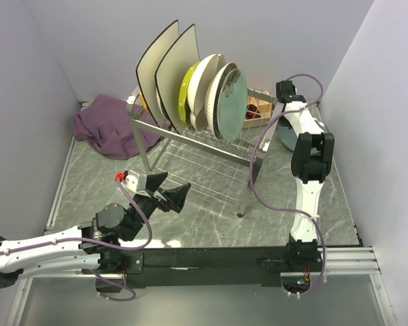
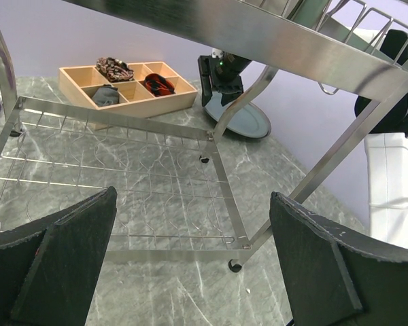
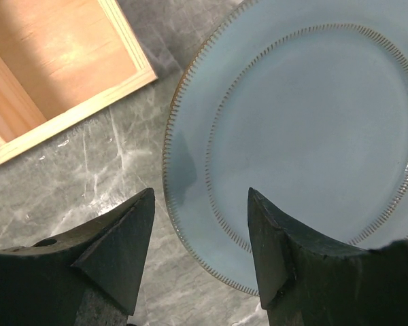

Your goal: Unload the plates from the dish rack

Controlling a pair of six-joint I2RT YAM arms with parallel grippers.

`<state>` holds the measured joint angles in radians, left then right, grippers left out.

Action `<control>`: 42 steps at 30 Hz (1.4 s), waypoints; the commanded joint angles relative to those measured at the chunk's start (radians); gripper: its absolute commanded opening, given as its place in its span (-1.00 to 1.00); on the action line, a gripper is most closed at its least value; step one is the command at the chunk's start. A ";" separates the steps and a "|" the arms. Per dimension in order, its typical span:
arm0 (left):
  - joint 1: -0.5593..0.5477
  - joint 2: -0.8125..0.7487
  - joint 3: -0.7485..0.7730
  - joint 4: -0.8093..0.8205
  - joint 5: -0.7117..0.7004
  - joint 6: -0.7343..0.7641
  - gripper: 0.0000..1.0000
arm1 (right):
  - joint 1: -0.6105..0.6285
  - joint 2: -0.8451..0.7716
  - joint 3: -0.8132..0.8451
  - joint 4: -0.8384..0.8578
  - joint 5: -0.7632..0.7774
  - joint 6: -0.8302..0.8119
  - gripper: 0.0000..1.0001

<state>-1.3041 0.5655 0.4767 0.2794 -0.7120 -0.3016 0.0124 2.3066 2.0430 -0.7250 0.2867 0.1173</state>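
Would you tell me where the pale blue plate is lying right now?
In the right wrist view the pale blue plate lies flat on the table beneath the open right pincer, right of the dish rack, beside the wooden box.

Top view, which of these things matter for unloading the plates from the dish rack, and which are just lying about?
Job in hand:
dish rack
plates standing in it
blue plate already lying flat

Lying about:
purple cloth
wooden compartment box
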 commanded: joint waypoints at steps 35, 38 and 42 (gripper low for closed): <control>-0.003 -0.009 0.003 0.026 0.006 0.004 0.99 | -0.066 -0.291 -0.036 0.068 -0.369 0.140 0.12; -0.003 -0.007 0.002 0.027 0.005 0.004 0.99 | -0.066 -0.351 -0.072 0.073 -0.408 0.134 0.16; -0.003 -0.003 0.003 0.027 -0.001 0.005 0.99 | -0.066 -0.411 -0.125 0.084 -0.432 0.156 0.20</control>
<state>-1.3041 0.5648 0.4767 0.2794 -0.7124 -0.3016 -0.0505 1.9663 1.9598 -0.6792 -0.0727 0.2501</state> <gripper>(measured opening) 0.995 0.594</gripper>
